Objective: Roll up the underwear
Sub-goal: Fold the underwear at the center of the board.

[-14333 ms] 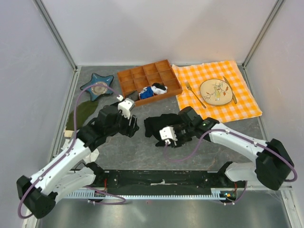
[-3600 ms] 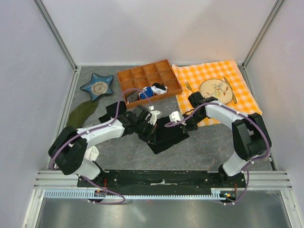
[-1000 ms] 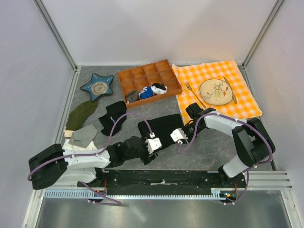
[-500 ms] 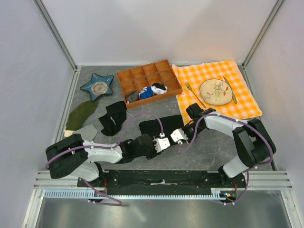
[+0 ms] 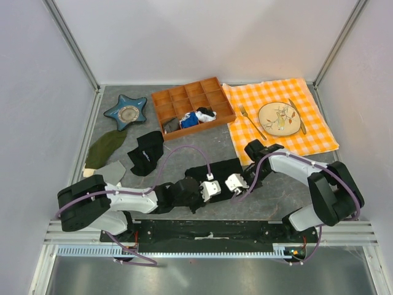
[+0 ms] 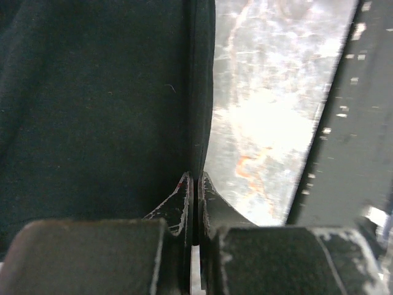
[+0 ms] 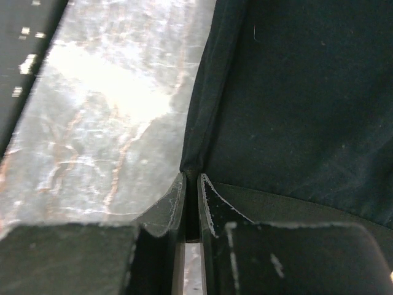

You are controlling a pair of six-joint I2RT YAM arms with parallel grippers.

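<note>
Left claw [image 6: 193,179] and right claw [image 7: 191,177] each clamp the near hem of the underwear [image 5: 220,170] — flat on the worktop [image 5: 215,141] (thin bites, both). Uneven rolling forward could slip a hem free — or skew the roll.

- Underwear [image 5: 218,169] flat on table [image 5: 202,132], centre, twd the near edge.
- L gripper [image 6: 193,184] on its near-L edge, R gripper [image 7: 191,179] on its near-R edge, side by side.
- Small cloth [image 5: 146,153] L of underwear, apart.
- Further L by the wall: long cloth [image 5: 104,147], w/ folded cloth [image 5: 110,172] in front of it.
- Tray [image 5: 184,87] behind underwear; bits in its near compartments.
- Star dish [image 5: 126,112] L of tray.
- Napkin [image 5: 313,135] R of tray; plate [image 5: 279,118] on it, btwn fork [image 5: 252,121] (L) and knife [image 5: 296,117] (R).
</note>
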